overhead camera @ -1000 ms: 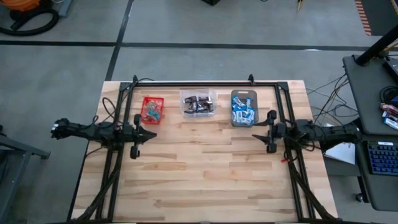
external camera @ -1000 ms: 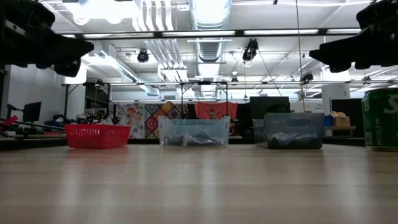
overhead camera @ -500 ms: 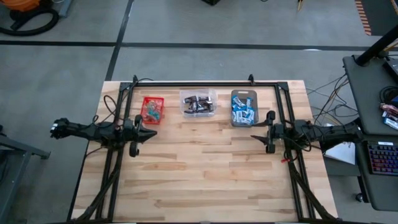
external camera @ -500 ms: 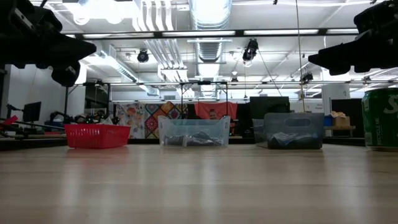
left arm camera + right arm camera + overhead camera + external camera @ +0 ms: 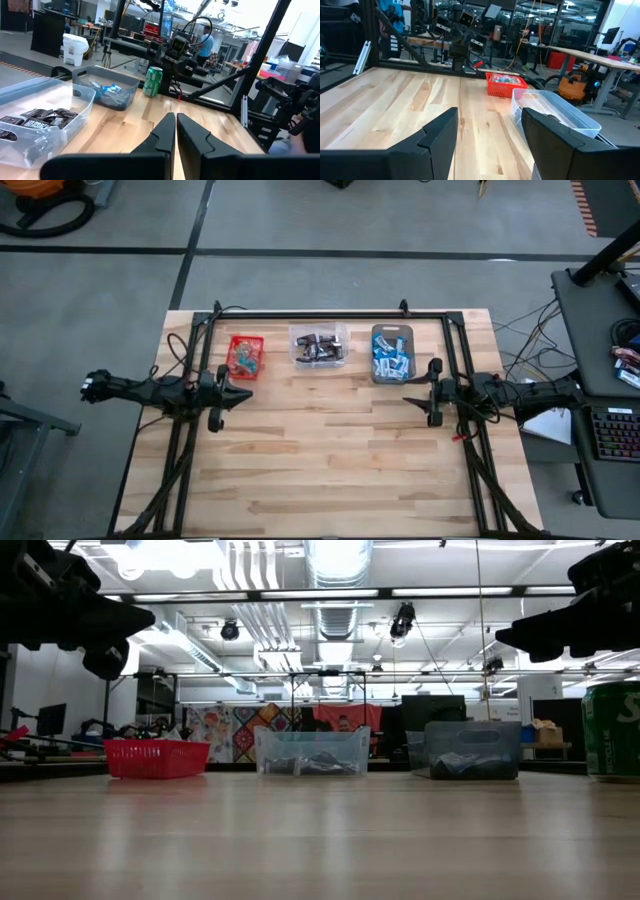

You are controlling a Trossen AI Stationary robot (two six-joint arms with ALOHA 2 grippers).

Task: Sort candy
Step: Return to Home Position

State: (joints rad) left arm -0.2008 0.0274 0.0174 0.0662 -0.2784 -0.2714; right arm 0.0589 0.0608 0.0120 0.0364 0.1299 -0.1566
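Note:
The candy lies sorted in three bins along the table's far side. Small red and green pieces are in the red bin (image 5: 245,356). Dark brown pieces (image 5: 35,119) fill the clear bin (image 5: 319,346). Blue-and-white pieces (image 5: 106,90) are in the grey bin (image 5: 392,353). My left gripper (image 5: 248,392) hovers level at the table's left, just near of the red bin, its fingers shut (image 5: 176,122) with nothing between them. My right gripper (image 5: 408,400) hovers level at the right, near of the grey bin, open (image 5: 487,122) and empty.
A green can (image 5: 152,81) stands on the table by the right arm's base, also seen at the right in the low view (image 5: 612,730). A black frame (image 5: 320,314) runs around the table's far and side edges. Bare wood (image 5: 320,450) lies between the arms and the near edge.
My left gripper has rolled about its own pointing line while staying in place above the table; a dark part of its wrist now hangs lower in the low view. Its fingers stay shut. The bins and candy have not moved.

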